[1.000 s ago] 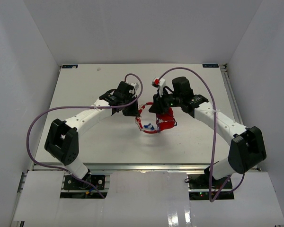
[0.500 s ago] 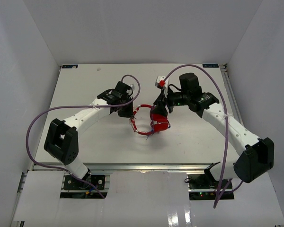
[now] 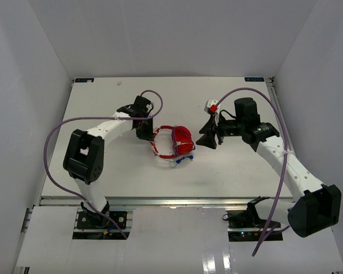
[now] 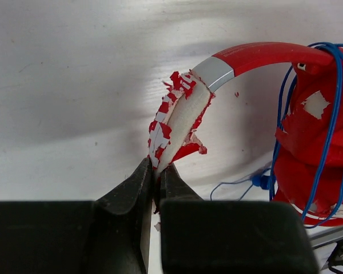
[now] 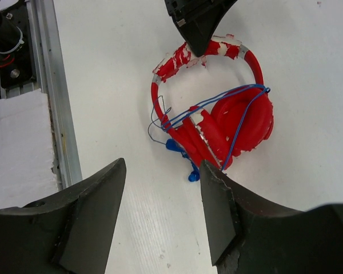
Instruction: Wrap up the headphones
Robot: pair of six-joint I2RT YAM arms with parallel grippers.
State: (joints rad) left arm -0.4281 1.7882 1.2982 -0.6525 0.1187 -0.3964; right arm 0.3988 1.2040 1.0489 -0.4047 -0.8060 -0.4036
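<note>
Two arms over a white table (image 3: 103,171), seen from above: the headphones (image 3: 174,141) lie near the middle of the frame, a red hoop with its cups (image 3: 184,140) folded together on the hoop's right side and a blue cable (image 3: 179,160) trailing just below. The left gripper (image 3: 150,136) sits at the hoop's left edge, touching it; the right gripper (image 3: 207,138) stands just right of the cups, apart from them. Purple cables (image 3: 51,148) loop from each arm. Left wrist view: the left gripper (image 4: 156,174), at lower centre, has its jaws closed tight on the end of the headband (image 4: 183,114), pinching flaking red-and-white padding with pale foam showing; the band arches to the upper right, where the blue cable (image 4: 331,114) runs in several strands over the red cups (image 4: 308,165) at the right edge, one blue tip lying beside them. Right wrist view: the right gripper (image 5: 163,165) has its two fingers spread well apart at the bottom of the frame, gripping nothing, bare table between them; the headphones (image 5: 240,123) lie at centre right, cable wound across the cups, blue tips at lower left of them; the left gripper's dark tip (image 5: 197,34) meets the band at top centre; a metal rail (image 5: 46,85) runs down the left edge.
</note>
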